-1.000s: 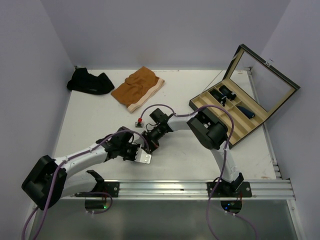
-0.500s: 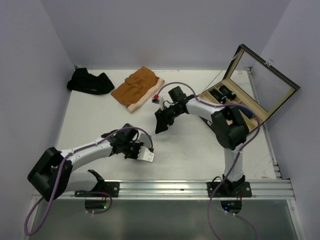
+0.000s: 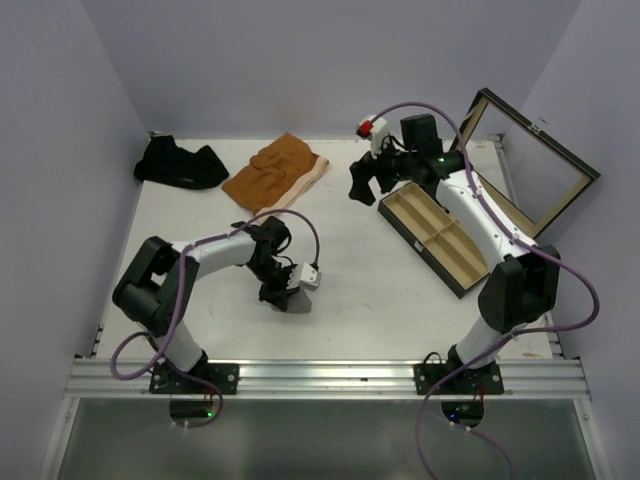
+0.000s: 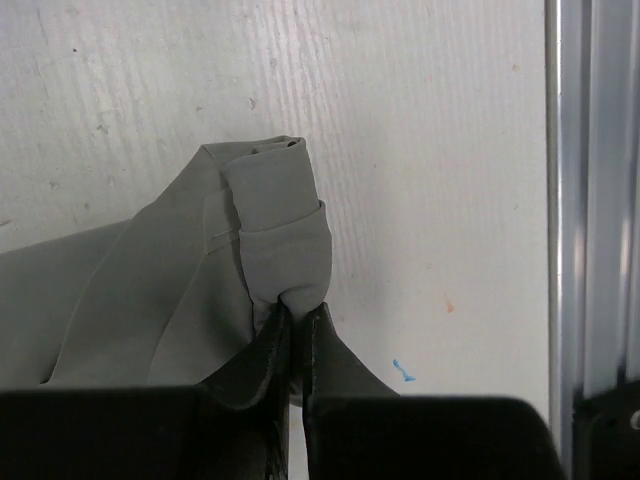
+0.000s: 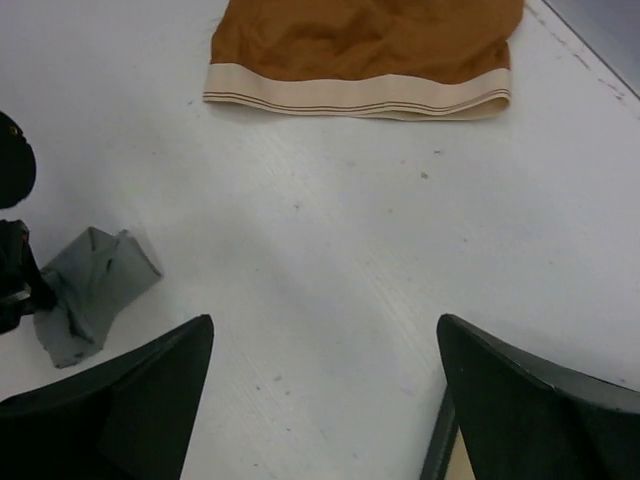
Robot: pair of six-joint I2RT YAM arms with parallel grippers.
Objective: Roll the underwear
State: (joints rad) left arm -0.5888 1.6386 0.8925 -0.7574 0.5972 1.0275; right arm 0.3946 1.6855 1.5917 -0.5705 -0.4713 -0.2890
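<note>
A small bundle of grey briefs (image 3: 295,300) lies on a white surface (image 3: 390,290). Its near end is pinched by the left pincer (image 4: 300,325), whose jaws are almost shut with only a fold of cloth between them. Just ahead of the tips a narrow rolled band of fabric stands out, and the rest spreads loose to one side of the pincer (so the roll looks started, not finished).

A second ago the right pincer (image 3: 368,188) worked close against this bundle. It has since swung far away and now hangs spread wide and empty beside an open wooden box (image 3: 440,235). Its own camera shows the orange briefs (image 5: 360,40) ahead of it, flat and unrolled, with the grey bundle off to its left. Black briefs (image 3: 180,165) sit well beyond the left pincer.

The grey piece is now with the left arm alone. The right arm seems freed, perhaps for the orange pair.
</note>
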